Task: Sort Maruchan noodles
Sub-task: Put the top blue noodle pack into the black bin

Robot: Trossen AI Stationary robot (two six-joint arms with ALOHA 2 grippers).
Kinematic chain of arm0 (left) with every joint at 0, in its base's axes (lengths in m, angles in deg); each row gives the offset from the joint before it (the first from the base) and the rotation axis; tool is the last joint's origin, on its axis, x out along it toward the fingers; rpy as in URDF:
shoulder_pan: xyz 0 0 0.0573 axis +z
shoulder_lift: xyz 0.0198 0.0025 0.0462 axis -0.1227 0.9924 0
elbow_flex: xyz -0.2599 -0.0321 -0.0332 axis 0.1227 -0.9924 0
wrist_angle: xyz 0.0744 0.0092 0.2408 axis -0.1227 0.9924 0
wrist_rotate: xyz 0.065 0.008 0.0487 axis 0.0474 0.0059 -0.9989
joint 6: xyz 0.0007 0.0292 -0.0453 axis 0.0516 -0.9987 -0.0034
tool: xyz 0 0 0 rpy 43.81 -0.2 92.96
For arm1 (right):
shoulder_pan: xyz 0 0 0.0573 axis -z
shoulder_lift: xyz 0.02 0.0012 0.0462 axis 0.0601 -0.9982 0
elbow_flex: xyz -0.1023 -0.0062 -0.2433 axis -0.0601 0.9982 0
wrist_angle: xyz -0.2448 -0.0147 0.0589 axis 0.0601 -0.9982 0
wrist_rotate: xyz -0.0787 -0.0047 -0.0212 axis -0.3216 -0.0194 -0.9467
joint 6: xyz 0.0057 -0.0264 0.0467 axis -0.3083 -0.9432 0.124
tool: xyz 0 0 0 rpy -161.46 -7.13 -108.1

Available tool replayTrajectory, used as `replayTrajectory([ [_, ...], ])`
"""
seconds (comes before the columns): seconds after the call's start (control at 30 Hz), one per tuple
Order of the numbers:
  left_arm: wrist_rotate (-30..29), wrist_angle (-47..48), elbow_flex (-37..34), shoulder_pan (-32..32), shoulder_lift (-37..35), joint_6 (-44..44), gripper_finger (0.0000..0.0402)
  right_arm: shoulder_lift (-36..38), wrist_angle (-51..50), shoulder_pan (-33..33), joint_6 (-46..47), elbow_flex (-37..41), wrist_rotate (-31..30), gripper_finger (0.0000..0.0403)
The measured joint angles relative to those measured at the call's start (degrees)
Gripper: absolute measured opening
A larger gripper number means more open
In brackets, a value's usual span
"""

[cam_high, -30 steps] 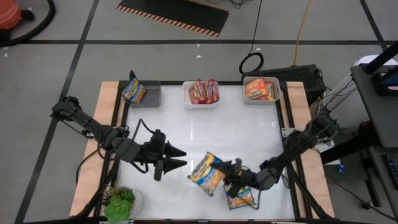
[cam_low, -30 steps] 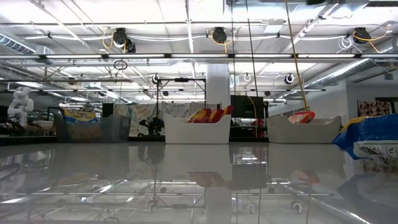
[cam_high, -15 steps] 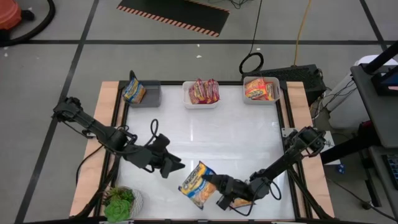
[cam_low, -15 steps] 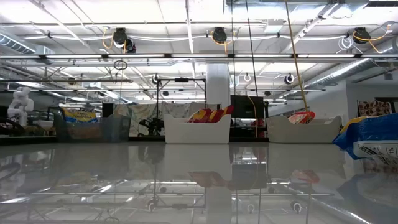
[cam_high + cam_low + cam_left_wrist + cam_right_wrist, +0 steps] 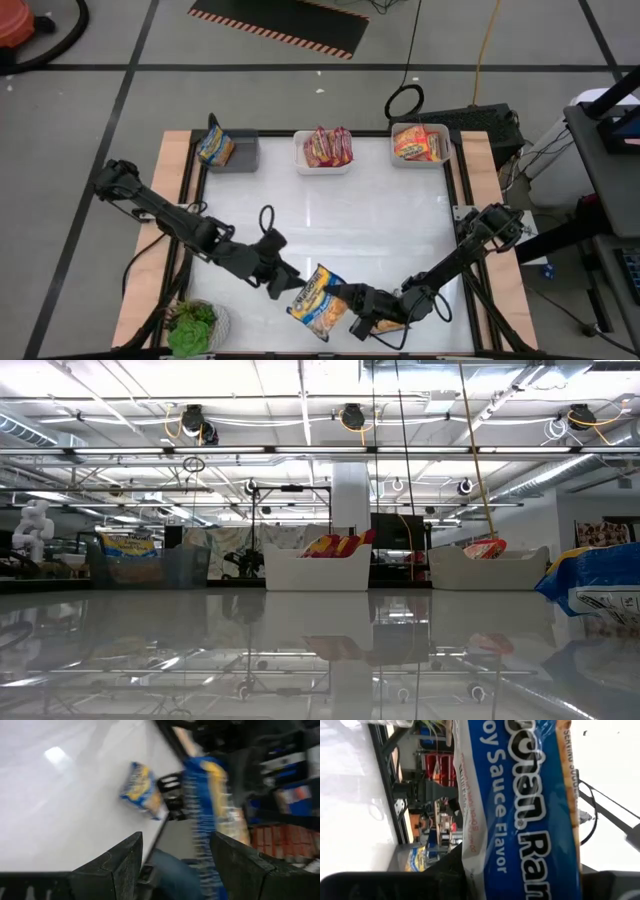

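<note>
A blue-and-yellow Maruchan noodle packet point(image 5: 314, 300), soy sauce flavor point(image 5: 520, 805), hangs near the table's near edge with my right gripper point(image 5: 348, 297) shut on it. My left gripper point(image 5: 288, 280) is open just to the packet's left, pointing at it. Its two fingers point(image 5: 120, 860) are spread with nothing between them, and the packet shows edge-on beyond them point(image 5: 205, 805). A second packet point(image 5: 388, 322) lies flat on the table under my right arm. My right gripper pinches the packet between its two fingers at the edge facing the table's right side point(image 5: 335, 298). The fingers come nearly level from the right. The packet point(image 5: 485, 865) stands out past the fingertips, tilted; the fingers themselves hide the exact spot.
Along the far edge stand three bins: a grey one point(image 5: 240, 152) with a blue packet, a white one point(image 5: 322, 162) with red packets, and a white one point(image 5: 420, 158) with orange packets. A green plant point(image 5: 193, 325) sits at the near left corner. A blue packet point(image 5: 598, 582) shows at the low view's right edge.
My right gripper carried the blue packet toward the table's left and near edge, turning it, then held still. My left gripper moved down and toward the near right, closing in on the packet, and rolled at the wrist. Its fingers stayed open.
</note>
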Motion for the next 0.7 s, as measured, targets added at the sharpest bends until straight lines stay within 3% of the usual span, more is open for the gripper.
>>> replayTrajectory([
  [0.17,0.9,-6.5,0.0,0.1,2.5,0.5,0.0236,0.0,-0.1,-0.2,-0.1,0.0,-0.7,0.0115],
  [0.7,3.9,-13.0,0.0,0.6,3.1,0.5,0.0236,0.1,-0.1,-0.4,0.9,0.0,-2.1,0.0116],
])
